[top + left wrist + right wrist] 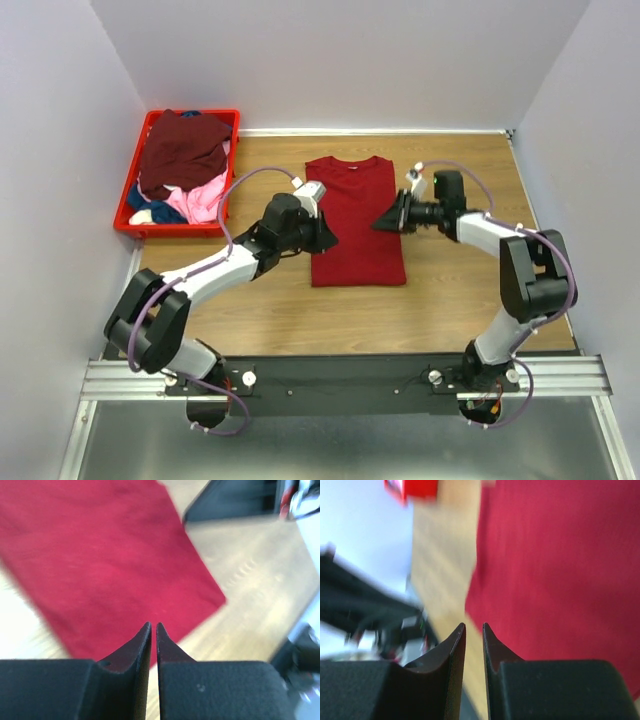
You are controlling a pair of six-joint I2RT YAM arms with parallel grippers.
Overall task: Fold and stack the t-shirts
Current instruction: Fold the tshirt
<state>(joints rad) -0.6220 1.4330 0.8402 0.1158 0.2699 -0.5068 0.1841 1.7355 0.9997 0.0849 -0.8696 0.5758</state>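
A bright red t-shirt (355, 220) lies flat on the wooden table, folded into a long rectangle with its round neck at the far end. My left gripper (325, 236) hovers over its left edge, jaws shut and empty; the left wrist view shows the shirt (100, 555) beyond the gripper (153, 625). My right gripper (386, 222) hovers at the shirt's right edge, jaws almost together with nothing between them (473, 625), the shirt (560, 555) below. A dark maroon shirt (185, 145), a pink one (200, 200) and a blue one (145, 197) lie heaped in the crate.
The red plastic crate (128, 190) stands at the back left corner against the walls. Grey walls close in the table on three sides. The right arm (235, 500) shows in the left wrist view. Bare wood lies in front of the shirt.
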